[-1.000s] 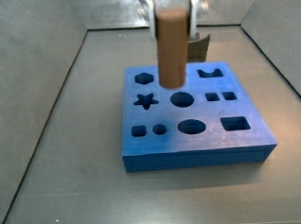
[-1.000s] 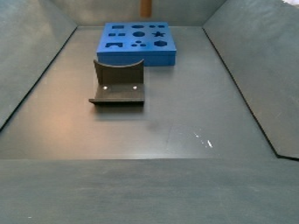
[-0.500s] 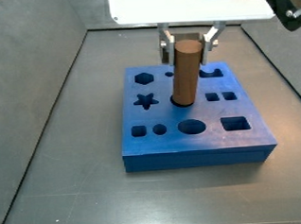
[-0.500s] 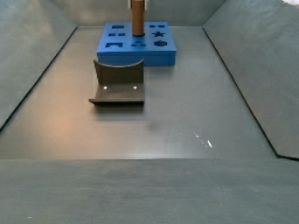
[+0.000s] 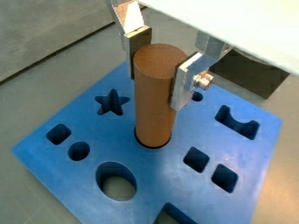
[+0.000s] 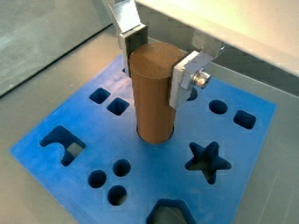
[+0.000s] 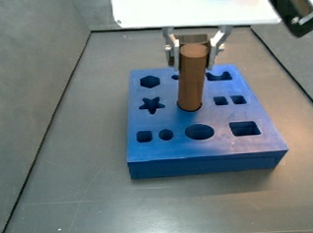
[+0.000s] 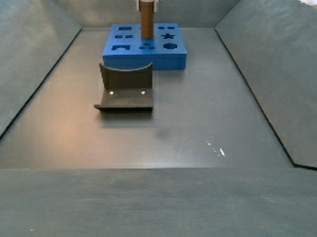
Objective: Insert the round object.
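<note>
The round object, a brown wooden peg (image 5: pixel 156 96), stands upright with its lower end in the central round hole of the blue block (image 5: pixel 274 157). It shows the same way in the wrist view (image 6: pixel 152 96) and in both side views (image 7: pixel 190 77) (image 8: pixel 146 18). My gripper (image 5: pixel 162 63) is directly above the block, its silver fingers (image 6: pixel 187 77) pressed on either side of the peg's top. The gripper (image 7: pixel 195 46) is shut on the peg. The peg's lower end is hidden inside the hole.
The blue block (image 7: pixel 201 165) has several other shaped holes, among them a star (image 6: pixel 207 160), an oval (image 5: pixel 114 182) and an arch slot (image 5: pixel 242 124). The dark fixture (image 8: pixel 125 88) stands on the floor next to the block (image 8: pixel 143 63). Grey walls enclose the floor.
The peg came down from above the block into the central round hole, and the gripper came down with it. In the last half second it sank slightly lower.
</note>
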